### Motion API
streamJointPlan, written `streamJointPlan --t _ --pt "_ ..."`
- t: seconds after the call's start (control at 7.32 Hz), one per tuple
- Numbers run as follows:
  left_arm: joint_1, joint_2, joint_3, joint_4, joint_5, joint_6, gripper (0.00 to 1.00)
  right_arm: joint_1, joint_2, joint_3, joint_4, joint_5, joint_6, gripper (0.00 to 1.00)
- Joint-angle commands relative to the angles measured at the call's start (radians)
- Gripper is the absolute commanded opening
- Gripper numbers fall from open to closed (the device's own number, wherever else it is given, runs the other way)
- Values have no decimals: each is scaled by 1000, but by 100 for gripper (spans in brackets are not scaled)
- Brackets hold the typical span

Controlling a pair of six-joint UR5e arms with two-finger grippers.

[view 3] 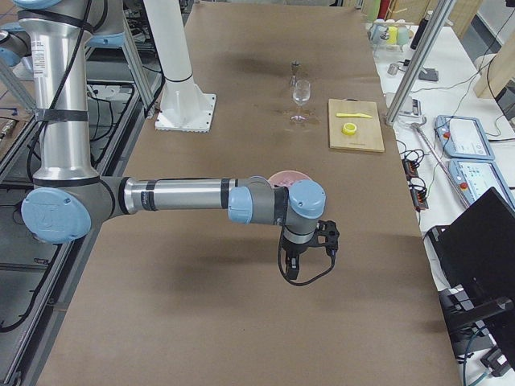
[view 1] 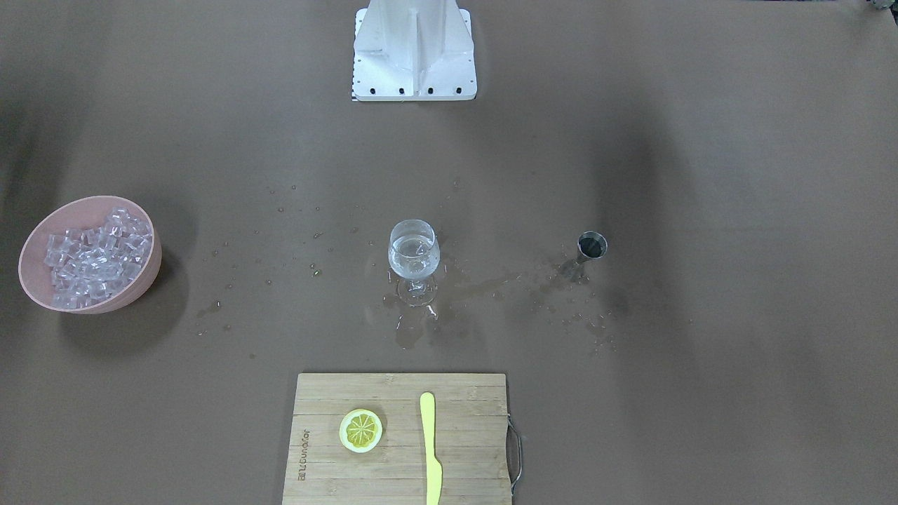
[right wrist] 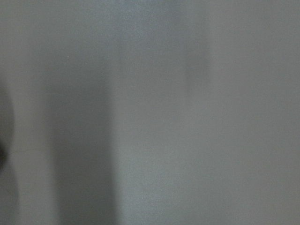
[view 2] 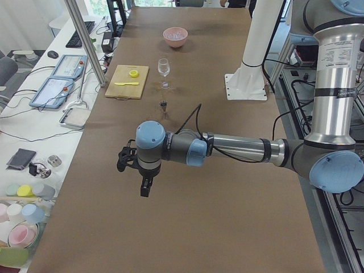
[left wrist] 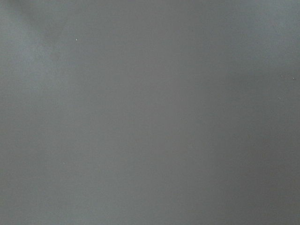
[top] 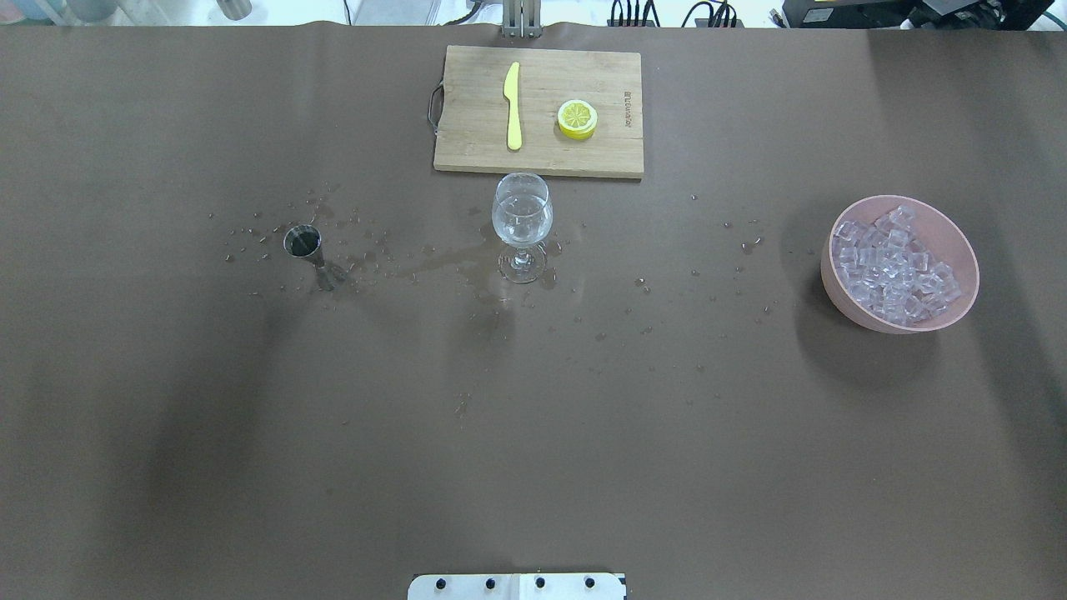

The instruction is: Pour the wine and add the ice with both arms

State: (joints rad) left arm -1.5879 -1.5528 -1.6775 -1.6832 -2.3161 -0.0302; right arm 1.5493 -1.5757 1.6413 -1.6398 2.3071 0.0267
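Although it cannot be told whether the left gripper (view 2: pixel 145 189) or right gripper (view 3: pixel 292 271) is closed, ice (view 1: pixel 95 263) should enter the upright wine glass (view 1: pixel 414 256) slowly.

Table: covered with a matte brown sheet (top: pixel 167 467), crossed by broad soft shadows.
Side desk: a white desk (view 2: pixel 17 131) is set along the table's long edge; a keyboard (view 2: pixel 79 34), two tablets (view 2: pixel 53 92) and pastel cups (view 2: pixel 33 212) are kept on it.
Post: an aluminium post (view 2: pixel 85 42) is fixed at the desk's edge.
Laptop: a dark laptop (view 3: pixel 483 241) is seen open.
Floor: dark metal grating (view 2: pixel 347 233) is laid on the table's other side.
Window: daylight is let in through a window (view 2: pixel 98 8) at the far end.
Cables: black cables (top: pixel 667 12) are gathered beyond the table edge.
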Motion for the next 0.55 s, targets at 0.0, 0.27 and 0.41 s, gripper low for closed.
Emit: streamJointPlan --t 0.0,0.27,0.41 --pt "2 3 2 0 -2 3 98 0 2 0 0 0 1 100" --pt "9 -4 1 -4 0 -4 98 0 2 2 0 0 1 100" --pt "11 -7 4 -18 1 -1 98 0 3 2 0 0 1 100"
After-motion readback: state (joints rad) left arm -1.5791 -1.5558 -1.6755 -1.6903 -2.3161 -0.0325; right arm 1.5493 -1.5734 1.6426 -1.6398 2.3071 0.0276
